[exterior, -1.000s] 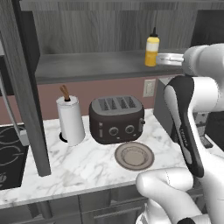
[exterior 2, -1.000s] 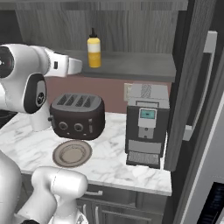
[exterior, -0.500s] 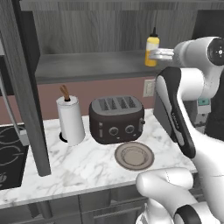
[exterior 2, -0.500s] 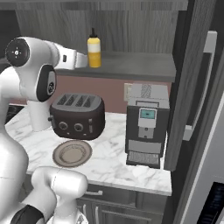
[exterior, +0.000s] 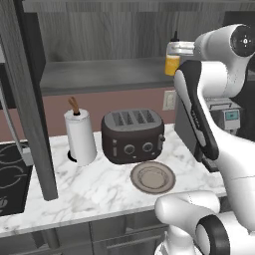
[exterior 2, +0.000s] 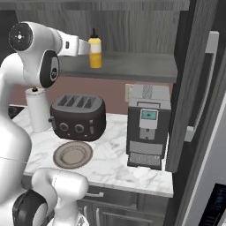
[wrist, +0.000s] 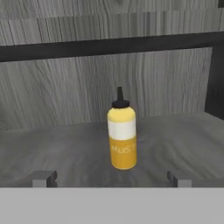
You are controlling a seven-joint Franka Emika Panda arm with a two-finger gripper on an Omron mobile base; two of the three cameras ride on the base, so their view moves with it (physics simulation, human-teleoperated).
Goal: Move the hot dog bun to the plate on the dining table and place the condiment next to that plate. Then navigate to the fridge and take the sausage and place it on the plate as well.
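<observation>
The condiment (wrist: 122, 134) is a yellow mustard bottle with a white band and a dark nozzle. It stands upright on the grey shelf (wrist: 65, 148) above the counter. My gripper (wrist: 111, 179) is level with it and a short way in front, open, its two fingertips (wrist: 43, 178) spread wide with nothing between them. From the left base the condiment (exterior: 172, 61) is partly hidden behind my hand (exterior: 183, 48). From the right base the condiment (exterior 2: 94, 53) stands just right of my hand (exterior 2: 78, 46). The hot dog bun and the sausage are out of view.
On the marble counter below stand a dark toaster (exterior: 132, 135), a paper towel roll (exterior: 80, 135), a round brown dish (exterior: 152, 177) and a coffee machine (exterior 2: 148, 126). A tall grey door with a handle (exterior 2: 201, 106) is at the right. A stovetop (exterior: 11, 182) lies at the left.
The arm has raised and swung the hand closer to the mustard bottle on the shelf. The jaws have stayed open. The bottle and the counter items have not moved.
</observation>
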